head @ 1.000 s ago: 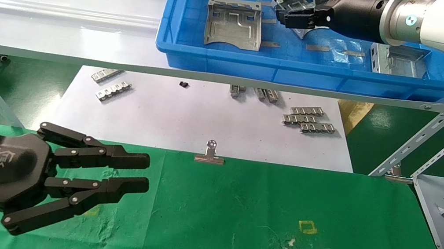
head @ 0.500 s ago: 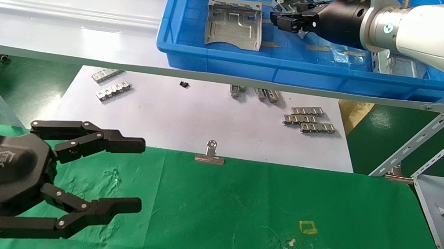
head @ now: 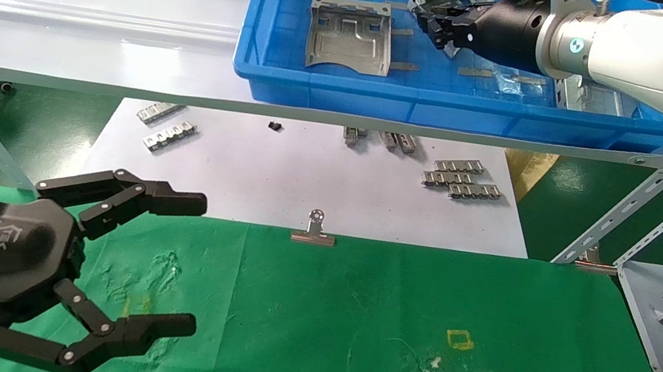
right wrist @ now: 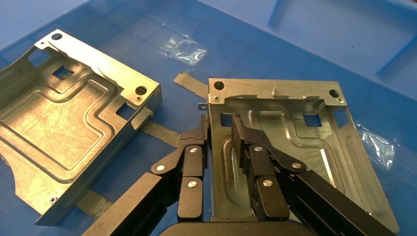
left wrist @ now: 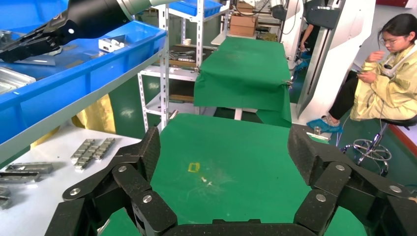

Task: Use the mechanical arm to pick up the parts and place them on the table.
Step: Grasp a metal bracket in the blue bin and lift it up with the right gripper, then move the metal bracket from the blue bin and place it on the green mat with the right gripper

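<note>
- Right gripper (right wrist: pixel 220 129) has its fingers pinched narrow over the folded side edge of one plate (right wrist: pixel 295 147), inside the blue bin (head: pixel 333 90).
- I'd confirm the pinch is firm, then lift straight up so the plate clears the bin wall.
- Second plate (head: pixel 348 36) lies just beside it; avoid it.
- Left gripper (head: pixel 159 265) hangs spread wide over the table (head: pixel 486 303), whose cloth offers open room.

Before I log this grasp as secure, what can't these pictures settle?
- Right end effector straddles the gripped part's folded edge; whether the part is firmly held cannot be told.
- In the head view, the arm hides most of that part.
- The third part sits mostly behind the arm.
- Left end effector hangs open over the table.
</note>
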